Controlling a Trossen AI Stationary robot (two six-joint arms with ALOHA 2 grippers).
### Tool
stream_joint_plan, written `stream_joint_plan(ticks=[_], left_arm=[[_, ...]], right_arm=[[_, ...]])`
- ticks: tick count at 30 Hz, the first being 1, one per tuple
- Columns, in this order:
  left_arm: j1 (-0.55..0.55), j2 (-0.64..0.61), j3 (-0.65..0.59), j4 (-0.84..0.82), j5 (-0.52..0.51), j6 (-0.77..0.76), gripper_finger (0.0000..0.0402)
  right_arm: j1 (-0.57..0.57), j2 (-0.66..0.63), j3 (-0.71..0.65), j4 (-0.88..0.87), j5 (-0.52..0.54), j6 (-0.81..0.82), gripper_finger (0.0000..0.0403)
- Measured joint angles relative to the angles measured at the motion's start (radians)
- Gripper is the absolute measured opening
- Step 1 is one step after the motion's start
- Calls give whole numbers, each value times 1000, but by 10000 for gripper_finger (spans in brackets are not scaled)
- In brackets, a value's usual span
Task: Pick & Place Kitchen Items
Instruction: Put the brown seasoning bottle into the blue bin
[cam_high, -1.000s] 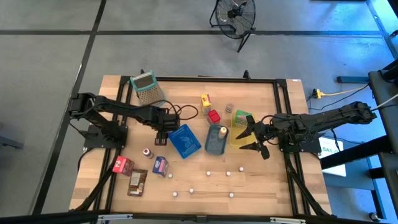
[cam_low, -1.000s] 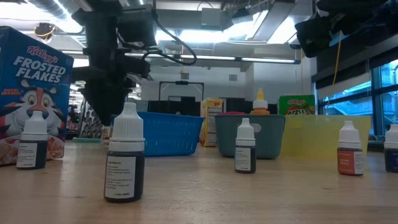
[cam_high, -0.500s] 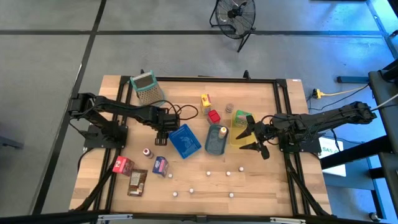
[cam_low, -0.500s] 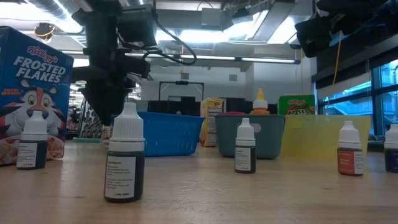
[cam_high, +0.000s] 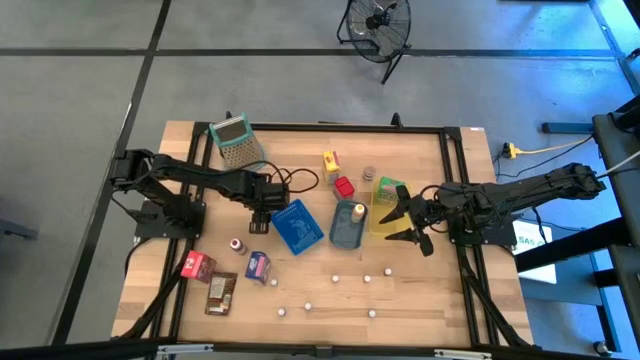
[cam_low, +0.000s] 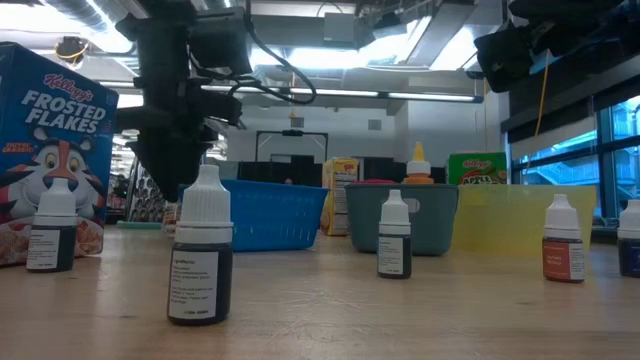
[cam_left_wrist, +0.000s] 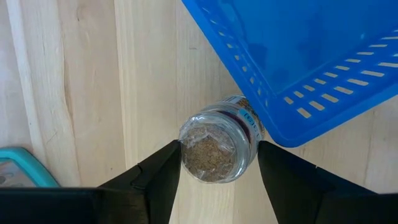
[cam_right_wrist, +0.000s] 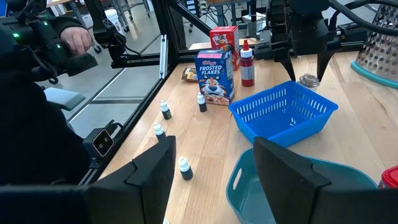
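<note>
Two dark arms over a wooden table (cam_high: 420, 300), seen from above. At far left, near the front edge: a red box (cam_high: 196, 264), a brown packet (cam_high: 221, 291), a small dark bottle (cam_high: 237, 244) and a Frosted Flakes box (cam_high: 258, 265). Toward the back, a metal grater (cam_high: 237, 142).

Next, the left gripper (cam_high: 262, 207), low over the wood just beside the blue basket (cam_high: 295, 226). In the left wrist view, fingers (cam_left_wrist: 155, 180) spread to either side of an upright spice jar (cam_left_wrist: 217, 149), very close to its sides; no way to tell whether touching it. Jar pressed against the corner of the blue basket, standing on the table.

Mid-table: a yellow box (cam_high: 331, 163), a red block (cam_high: 344, 186) and a second small jar (cam_high: 369, 174) behind a teal basket (cam_high: 347, 224). An orange-capped bottle (cam_high: 359, 210) standing inside the teal basket. Seven small white-capped bottles (cam_high: 335, 279) scattered across the front.

Farther right, a yellow tray (cam_high: 383, 218) with a green box (cam_high: 390, 186) inside it, at its back. Right gripper (cam_high: 404, 222) hovering above the yellow tray's right side, fingers spread wide, holding nothing.

Beyond the table in the right wrist view, a person's hand (cam_right_wrist: 78, 40).
</note>
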Motion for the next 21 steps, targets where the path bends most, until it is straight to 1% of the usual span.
stream_joint_plan(ticks=[7,16,21], left_arm=[[0,0,0,0,4,0,209],[0,0,0,-3,16,-1,234],[0,0,0,-3,14,-2,240]], right_arm=[[0,0,0,0,0,0,217],[0,0,0,-3,0,0,217],[0,0,0,-3,0,0,217]])
